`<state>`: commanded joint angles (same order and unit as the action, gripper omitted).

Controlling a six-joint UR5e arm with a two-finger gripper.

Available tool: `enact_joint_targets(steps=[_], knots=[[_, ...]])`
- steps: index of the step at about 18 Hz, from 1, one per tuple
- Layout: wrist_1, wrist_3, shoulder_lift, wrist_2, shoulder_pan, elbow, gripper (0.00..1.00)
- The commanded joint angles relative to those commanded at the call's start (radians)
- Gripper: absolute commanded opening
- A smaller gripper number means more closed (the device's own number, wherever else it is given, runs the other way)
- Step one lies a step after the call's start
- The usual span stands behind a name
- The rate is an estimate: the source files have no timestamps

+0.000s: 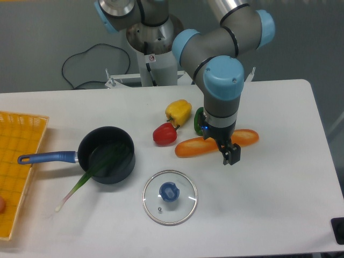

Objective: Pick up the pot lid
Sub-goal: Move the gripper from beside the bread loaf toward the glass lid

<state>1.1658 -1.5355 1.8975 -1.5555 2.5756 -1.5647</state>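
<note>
With 12 o'clock at the picture's top and the pot lid point(171, 208) as the dial's centre, the pincer point(220, 146) sits between 1 and 2 o'clock, well apart from its target. Its 2 fingers stand spread, with nothing visible gripped between them. They overlap the long orange vegetable point(188, 148) in this view, though whether they touch it I cannot tell.

The lid rests on the table point(269, 215), its glass ringed by a thin rim and its blue knob point(169, 192) facing up. Toward 10 o'clock is the black pot point(126, 167), a green stalk point(80, 185) leaning out over its wall; toward 12 o'clock is the red pepper point(165, 134).

As I judge it, the task is at its start: 0 of the main steps, reaching, gripping and lifting, is complete. The spread fingers are the only readiness I can see. What remains is to travel toward 7 or 8 o'clock from the pincer's present spot, centre over the knob, lower until 1 finger stands on each side, close, and raise the lid off the table. The knob looks like the natural hold, though its roundness could let it slip if caught too high.
</note>
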Motion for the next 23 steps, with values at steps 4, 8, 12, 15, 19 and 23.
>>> enact_joint_targets(steps=[4, 8, 12, 15, 19, 23], knots=[[0.000, 0.000, -0.003, -0.002, -0.008, -0.002, 1.00], [-0.011, 0.006, -0.011, 0.002, -0.032, -0.047, 1.00], [-0.061, 0.009, -0.038, 0.003, -0.025, -0.129, 1.00], [-0.063, 0.014, -0.037, 0.035, -0.026, -0.150, 1.00], [-0.064, 0.064, -0.017, 0.034, -0.034, -0.150, 1.00], [-0.067, 0.163, 0.011, 0.028, -0.043, -0.117, 1.00]])
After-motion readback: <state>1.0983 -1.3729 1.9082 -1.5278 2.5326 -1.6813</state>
